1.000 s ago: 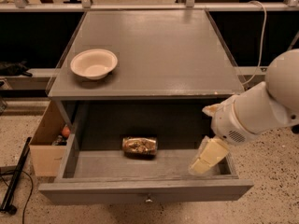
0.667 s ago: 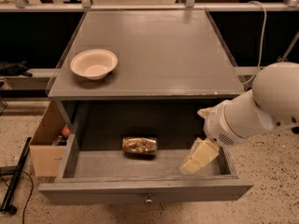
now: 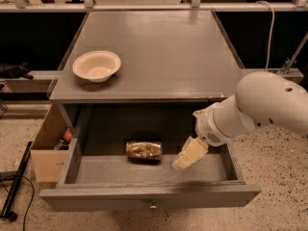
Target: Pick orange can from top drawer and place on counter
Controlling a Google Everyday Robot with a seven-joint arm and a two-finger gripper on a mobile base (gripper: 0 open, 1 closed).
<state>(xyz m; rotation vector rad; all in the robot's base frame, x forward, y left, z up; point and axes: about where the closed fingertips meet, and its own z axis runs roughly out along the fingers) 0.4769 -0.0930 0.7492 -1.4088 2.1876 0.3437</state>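
The orange can (image 3: 144, 150) lies on its side on the floor of the open top drawer (image 3: 149, 195), left of centre. My gripper (image 3: 189, 154) hangs from the white arm inside the drawer, right of the can and a short gap away, not touching it. The grey counter (image 3: 163, 52) lies above the drawer.
A cream bowl (image 3: 96, 65) sits on the counter's left front. A cardboard box (image 3: 49, 146) with small items stands on the floor left of the drawer. A black pole (image 3: 14, 186) lies on the floor at far left. A rail runs behind the counter, and a white cable (image 3: 269, 23) hangs to the right of the counter.
My arm and gripper have moved left and lower into the drawer, closer to the can. The can and bowl have not moved.
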